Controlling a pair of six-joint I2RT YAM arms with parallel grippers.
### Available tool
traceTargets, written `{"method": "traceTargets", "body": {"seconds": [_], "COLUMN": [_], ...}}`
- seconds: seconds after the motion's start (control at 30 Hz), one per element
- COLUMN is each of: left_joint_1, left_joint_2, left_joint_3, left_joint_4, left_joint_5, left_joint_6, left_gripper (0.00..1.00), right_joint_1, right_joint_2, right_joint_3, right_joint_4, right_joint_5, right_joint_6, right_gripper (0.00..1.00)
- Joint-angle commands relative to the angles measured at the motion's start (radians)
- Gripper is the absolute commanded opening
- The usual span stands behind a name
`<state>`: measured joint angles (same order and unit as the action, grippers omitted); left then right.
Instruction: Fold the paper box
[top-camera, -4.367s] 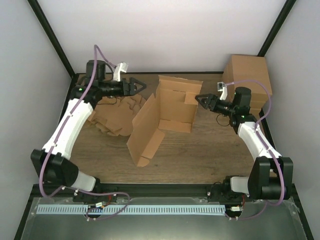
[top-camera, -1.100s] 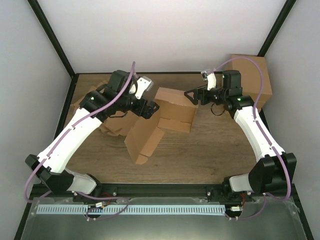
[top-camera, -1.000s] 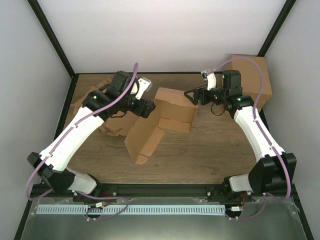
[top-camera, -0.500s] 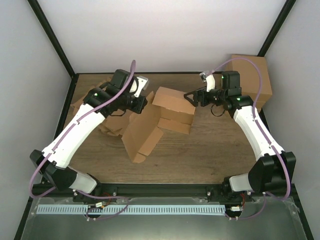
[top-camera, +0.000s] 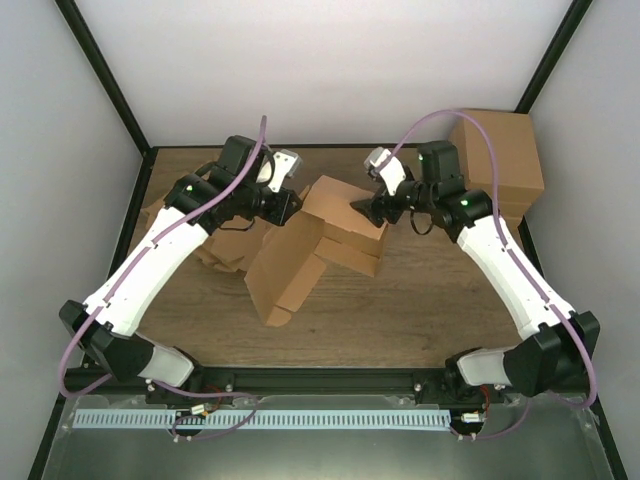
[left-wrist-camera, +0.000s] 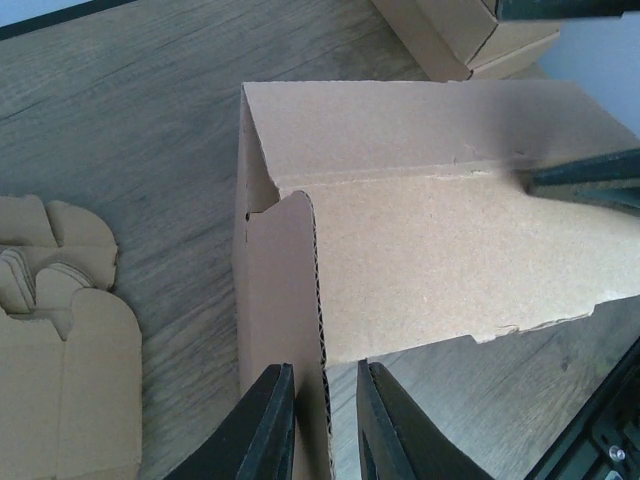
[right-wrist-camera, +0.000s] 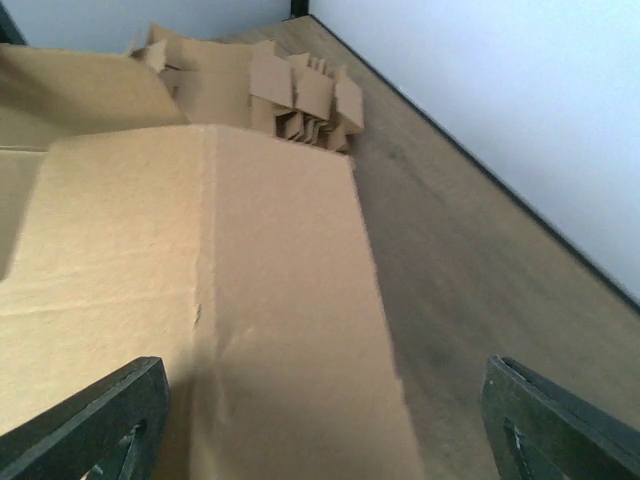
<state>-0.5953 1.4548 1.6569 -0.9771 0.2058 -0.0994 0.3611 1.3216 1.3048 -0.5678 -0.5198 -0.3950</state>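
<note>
Jaws of the left gripper (left-wrist-camera: 322, 372) are closed on the paper box (top-camera: 292, 265). In the left wrist view the two dark fingers (left-wrist-camera: 268, 425) stand one on each side of an upright corrugated flap, and the flap's raw edge runs up between them. Jaws of the right gripper (right-wrist-camera: 325, 368) stand wide apart and hold nothing. In the right wrist view one finger (right-wrist-camera: 95, 430) sits at each lower corner of the frame, with a creased brown panel of the box spread between and beyond them. Whether these fingertips touch the panel cannot be determined. In the top view the right gripper is at the far right side of the box, level with its top panel, and the left gripper is at the far left side, so the box lies between the two. The box is partly folded. A long side panel is tilted up and runs toward the near left, ending in a rounded tab, while the rest forms a low block on the far side. It rests on the wooden table (top-camera: 430, 300), about midway across and toward the far edge. A heap of flat cardboard blanks (top-camera: 215, 250) lies just to the left of the box, under the left arm. A stack of closed cardboard boxes (top-camera: 500, 155) stands in the far right corner, behind the right arm and apart from the paper box.
</note>
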Motion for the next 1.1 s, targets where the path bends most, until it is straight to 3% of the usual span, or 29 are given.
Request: {"method": "traceTargets", "body": {"seconds": [0.0,0.33,0.5,0.67,0.8,1.07], "left_joint_1": [0.003,0.003,0.004,0.004,0.003,0.004], "left_joint_2": [0.009,0.018,0.018,0.015,0.014,0.000], "left_joint_3": [0.013,0.008,0.007,0.004,0.003,-0.012], "left_joint_4": [0.015,0.014,0.017,0.023,0.024,0.043], "left_joint_5": [0.030,0.013,0.010,0.018,0.018,0.027], "left_joint_6": [0.012,0.019,0.024,0.024,0.027,0.024], "left_gripper": [0.20,0.16,0.15,0.15,0.15,0.15], "right_joint_1": [0.062,0.226,0.298,0.342,0.362,0.424], "right_joint_2": [0.047,0.084,0.106,0.073,0.028,0.008], "right_joint_3": [0.095,0.067,0.026,-0.081,-0.160,-0.312], "right_joint_4": [-0.090,-0.132,-0.089,0.073,0.215,0.458], "right_joint_5": [0.191,0.467,0.667,0.825,0.889,1.004], "right_joint_6": [-0.154,-0.183,-0.178,-0.231,-0.292,-0.460], "right_gripper": [0.88,0.86,0.76,0.72,0.60,0.48]}}
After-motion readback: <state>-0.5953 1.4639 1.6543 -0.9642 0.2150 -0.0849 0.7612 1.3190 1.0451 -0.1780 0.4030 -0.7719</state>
